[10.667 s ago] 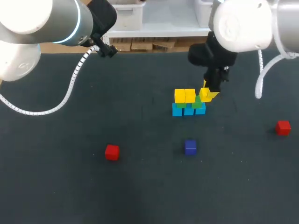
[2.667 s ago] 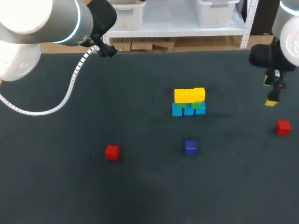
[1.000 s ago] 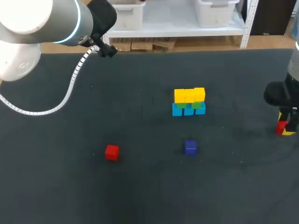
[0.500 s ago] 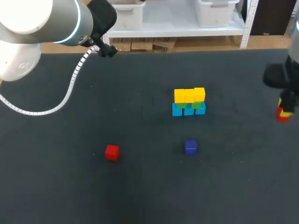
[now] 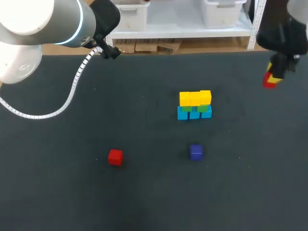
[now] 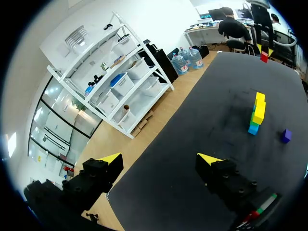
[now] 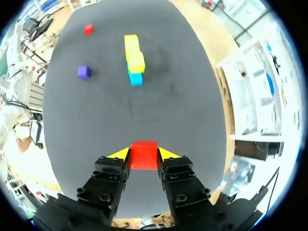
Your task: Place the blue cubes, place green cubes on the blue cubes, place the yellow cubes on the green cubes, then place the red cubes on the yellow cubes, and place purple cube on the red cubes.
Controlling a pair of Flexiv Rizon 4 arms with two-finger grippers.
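Observation:
A low wall stands mid-table: a row of blue cubes, green cubes on them, yellow cubes on top. My right gripper hangs in the air over the far right of the table, shut on a red cube held between its yellow tips. A second red cube lies near the front left, and a purple cube sits in front of the wall. My left gripper is open and empty, high at the far left, well away from the cubes.
The wall, the purple cube and the loose red cube lie far ahead of my right gripper. The dark tabletop carries nothing else. A ribbed cable hangs from my left arm over the far left.
My right gripper closed on the red cube near the table's right edge, lifted it, and carried it up and toward the far side. My left arm has not moved.

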